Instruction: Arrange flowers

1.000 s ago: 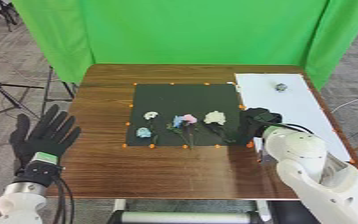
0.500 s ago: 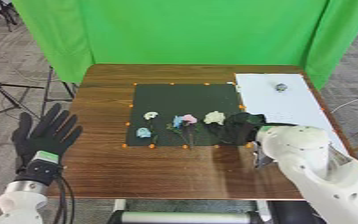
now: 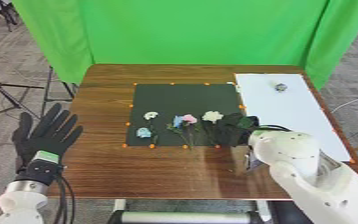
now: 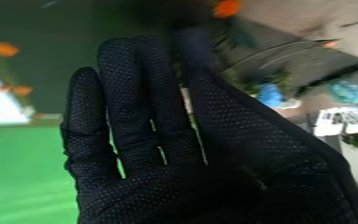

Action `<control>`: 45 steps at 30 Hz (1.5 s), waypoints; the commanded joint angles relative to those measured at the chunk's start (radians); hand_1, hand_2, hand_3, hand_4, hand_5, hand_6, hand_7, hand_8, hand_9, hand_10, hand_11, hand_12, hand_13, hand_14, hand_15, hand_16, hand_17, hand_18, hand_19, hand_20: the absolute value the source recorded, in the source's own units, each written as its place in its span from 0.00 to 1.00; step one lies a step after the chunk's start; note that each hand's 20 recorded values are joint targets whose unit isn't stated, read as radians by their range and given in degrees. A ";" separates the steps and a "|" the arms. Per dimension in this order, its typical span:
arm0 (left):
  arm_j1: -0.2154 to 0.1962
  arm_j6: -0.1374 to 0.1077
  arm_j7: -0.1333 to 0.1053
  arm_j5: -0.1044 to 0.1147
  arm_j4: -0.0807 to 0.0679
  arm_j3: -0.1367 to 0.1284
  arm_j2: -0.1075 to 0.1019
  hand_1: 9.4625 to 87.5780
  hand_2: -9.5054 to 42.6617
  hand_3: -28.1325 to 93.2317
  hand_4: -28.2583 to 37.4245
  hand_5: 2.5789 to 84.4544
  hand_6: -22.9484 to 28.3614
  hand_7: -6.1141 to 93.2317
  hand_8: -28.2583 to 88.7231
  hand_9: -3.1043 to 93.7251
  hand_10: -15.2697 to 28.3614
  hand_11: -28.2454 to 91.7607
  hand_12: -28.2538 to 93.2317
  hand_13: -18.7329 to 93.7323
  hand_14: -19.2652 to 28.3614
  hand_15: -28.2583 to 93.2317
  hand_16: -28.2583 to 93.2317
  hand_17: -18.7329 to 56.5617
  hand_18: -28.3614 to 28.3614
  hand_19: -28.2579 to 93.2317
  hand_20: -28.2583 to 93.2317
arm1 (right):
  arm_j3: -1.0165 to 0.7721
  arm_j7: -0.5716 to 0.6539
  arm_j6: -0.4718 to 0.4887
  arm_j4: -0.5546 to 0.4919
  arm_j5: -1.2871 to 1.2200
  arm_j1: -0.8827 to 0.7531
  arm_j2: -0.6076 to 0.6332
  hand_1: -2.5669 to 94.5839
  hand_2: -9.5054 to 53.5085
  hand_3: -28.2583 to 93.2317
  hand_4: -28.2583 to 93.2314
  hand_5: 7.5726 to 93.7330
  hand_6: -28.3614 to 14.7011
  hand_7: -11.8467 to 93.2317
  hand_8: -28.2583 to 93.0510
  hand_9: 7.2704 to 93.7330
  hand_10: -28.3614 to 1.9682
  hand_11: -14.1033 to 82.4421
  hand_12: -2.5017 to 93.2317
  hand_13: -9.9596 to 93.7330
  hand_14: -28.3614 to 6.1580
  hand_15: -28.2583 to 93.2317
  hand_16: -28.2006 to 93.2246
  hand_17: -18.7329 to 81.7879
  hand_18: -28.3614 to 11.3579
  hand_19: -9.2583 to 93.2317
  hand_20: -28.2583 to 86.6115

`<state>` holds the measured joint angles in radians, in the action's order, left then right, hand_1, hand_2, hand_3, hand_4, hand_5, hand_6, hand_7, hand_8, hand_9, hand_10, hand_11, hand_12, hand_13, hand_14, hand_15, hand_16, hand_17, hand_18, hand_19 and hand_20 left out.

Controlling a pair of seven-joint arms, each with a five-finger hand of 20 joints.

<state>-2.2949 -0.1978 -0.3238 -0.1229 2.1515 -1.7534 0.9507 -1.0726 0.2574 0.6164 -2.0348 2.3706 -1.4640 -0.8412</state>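
Observation:
My left hand (image 3: pixel 46 134) is at the table's left edge, fingers spread straight. My right hand (image 3: pixel 235 131) is at the right part of the black mat (image 3: pixel 180 95), beside the stem of a cream flower (image 3: pixel 213 116); whether it touches the stem is hidden. In the right wrist view the right hand (image 4: pixel 167 175) has its fingers straight, the thumb close to them. Left of the cream flower lie a pink flower (image 3: pixel 189 118), a blue flower (image 3: pixel 177 121), a white flower (image 3: pixel 151 115) and a light-blue flower (image 3: pixel 143 132).
A white board (image 3: pixel 286 107) lies on the right side of the brown table (image 3: pixel 171 172), with a small bluish-grey flower (image 3: pixel 281 87) near its far end. Orange markers line the mat's edges. A green curtain (image 3: pixel 198 32) hangs behind the table.
My right hand has moved left from the mat's right edge to the cream flower's stem. The cream flower has shifted slightly, its stem now more upright in the head view. My left hand stays nearly still.

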 commanded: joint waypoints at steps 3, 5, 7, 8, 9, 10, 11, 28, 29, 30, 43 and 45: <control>-0.014 0.002 -0.008 0.008 0.004 -0.001 0.004 0.21 0.36 0.80 0.00 0.37 0.56 0.19 0.16 0.30 0.65 0.38 0.33 0.28 0.67 0.45 0.19 0.16 0.71 0.43 0.31 | -0.065 0.190 -0.215 0.022 0.044 -0.033 0.036 0.34 0.40 0.95 0.13 0.66 0.56 0.36 0.23 0.61 0.33 0.39 0.24 0.55 0.31 0.72 0.41 0.43 0.12 0.83 0.55; -0.015 -0.008 0.000 -0.019 0.007 0.000 0.003 0.21 0.36 0.80 0.00 0.37 0.56 0.19 0.16 0.30 0.65 0.38 0.33 0.28 0.67 0.45 0.19 0.16 0.71 0.43 0.31 | -0.064 0.232 -0.393 0.048 0.102 -0.028 0.040 0.36 0.33 0.94 0.12 0.67 0.54 0.37 0.24 0.65 0.33 0.40 0.24 0.57 0.32 0.72 0.40 0.45 0.12 0.85 0.55; -0.016 0.001 -0.003 -0.010 0.008 -0.001 0.001 0.21 0.36 0.80 0.00 0.37 0.56 0.19 0.16 0.30 0.65 0.38 0.33 0.28 0.66 0.45 0.19 0.16 0.71 0.43 0.31 | -0.061 0.249 -0.528 0.084 0.082 0.003 0.036 0.36 0.32 0.94 0.12 0.68 0.54 0.37 0.25 0.66 0.33 0.39 0.24 0.58 0.32 0.71 0.40 0.46 0.12 0.86 0.55; -0.016 0.000 -0.005 -0.016 0.007 -0.002 0.001 0.21 0.36 0.80 0.00 0.37 0.56 0.19 0.16 0.30 0.66 0.38 0.33 0.28 0.66 0.45 0.19 0.16 0.71 0.43 0.31 | -0.066 0.218 -0.547 0.106 0.070 0.026 0.032 0.36 0.31 0.93 0.11 0.67 0.54 0.35 0.24 0.65 0.33 0.37 0.23 0.58 0.34 0.70 0.39 0.46 0.13 0.86 0.55; -0.016 -0.005 -0.006 -0.022 0.008 -0.001 0.000 0.21 0.36 0.80 0.00 0.37 0.56 0.19 0.16 0.30 0.66 0.38 0.33 0.28 0.66 0.45 0.19 0.16 0.71 0.43 0.31 | -0.056 0.223 -0.553 0.127 0.084 0.053 0.030 0.35 0.32 0.93 0.10 0.65 0.54 0.33 0.19 0.63 0.33 0.36 0.22 0.57 0.34 0.68 0.38 0.46 0.13 0.86 0.54; -0.011 -0.003 -0.005 -0.023 0.005 0.001 -0.001 0.21 0.36 0.80 0.00 0.37 0.56 0.19 0.16 0.29 0.65 0.38 0.33 0.28 0.67 0.45 0.19 0.16 0.71 0.43 0.31 | -0.052 0.220 -0.543 0.148 0.099 0.081 0.027 0.34 0.31 0.93 0.10 0.63 0.55 0.32 0.15 0.61 0.33 0.35 0.22 0.56 0.34 0.66 0.37 0.45 0.14 0.86 0.53; -0.009 -0.001 -0.006 -0.023 0.005 0.003 -0.003 0.21 0.36 0.80 0.00 0.37 0.56 0.19 0.16 0.29 0.66 0.38 0.33 0.28 0.67 0.45 0.19 0.16 0.71 0.43 0.31 | -0.056 0.205 -0.513 0.163 0.101 0.104 0.024 0.34 0.29 0.92 0.09 0.60 0.54 0.31 0.13 0.57 0.33 0.33 0.21 0.53 0.34 0.65 0.37 0.45 0.14 0.85 0.53; 0.033 0.005 0.039 -0.168 0.018 0.030 -0.028 0.21 0.36 0.80 0.00 0.37 0.56 0.19 0.16 0.29 0.65 0.38 0.33 0.27 0.66 0.45 0.19 0.16 0.70 0.42 0.31 | 0.189 0.323 -0.403 0.729 -0.154 0.592 -0.030 0.31 0.14 0.91 0.05 0.36 0.50 0.25 0.14 0.29 0.36 0.24 0.14 0.33 0.36 0.48 0.28 0.35 0.17 0.70 0.44; 0.038 0.004 0.040 -0.168 0.018 0.034 -0.029 0.21 0.36 0.80 0.00 0.37 0.56 0.19 0.16 0.29 0.65 0.38 0.33 0.27 0.66 0.45 0.19 0.16 0.70 0.42 0.31 | 0.195 0.320 -0.381 0.751 -0.152 0.602 -0.031 0.31 0.15 0.90 0.05 0.35 0.50 0.25 0.14 0.28 0.36 0.24 0.14 0.32 0.36 0.48 0.28 0.35 0.17 0.70 0.44; 0.042 0.006 0.035 -0.167 0.015 0.038 -0.031 0.21 0.36 0.80 0.00 0.37 0.56 0.19 0.16 0.29 0.65 0.38 0.33 0.27 0.66 0.45 0.19 0.16 0.70 0.42 0.31 | 0.208 0.324 -0.373 0.774 -0.167 0.614 -0.027 0.31 0.15 0.90 0.05 0.34 0.49 0.25 0.14 0.27 0.36 0.24 0.14 0.32 0.36 0.48 0.28 0.35 0.18 0.70 0.44; 0.047 -0.045 -0.018 -0.122 0.024 0.070 -0.059 0.21 0.36 0.80 0.00 0.37 0.56 0.19 0.16 0.28 0.65 0.38 0.34 0.27 0.66 0.45 0.19 0.16 0.70 0.42 0.31 | 0.213 0.279 -0.211 0.933 -0.307 0.669 -0.046 0.33 0.21 0.93 0.04 0.27 0.52 0.27 0.13 0.20 0.48 0.26 0.09 0.30 0.42 0.49 0.26 0.34 0.21 0.68 0.42; 0.056 -0.036 -0.022 -0.117 0.018 0.077 -0.061 0.21 0.36 0.80 0.00 0.37 0.56 0.19 0.16 0.28 0.65 0.38 0.34 0.27 0.66 0.45 0.19 0.16 0.70 0.42 0.31 | 0.215 0.285 -0.221 0.939 -0.325 0.665 -0.046 0.34 0.24 0.93 0.04 0.26 0.52 0.26 0.13 0.19 0.50 0.26 0.09 0.30 0.42 0.48 0.25 0.35 0.20 0.67 0.42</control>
<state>-2.2525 -0.2083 -0.3178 -0.2734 2.1616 -1.7032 0.9081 -0.8549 0.5041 0.3569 -1.1225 2.0600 -0.8086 -0.8821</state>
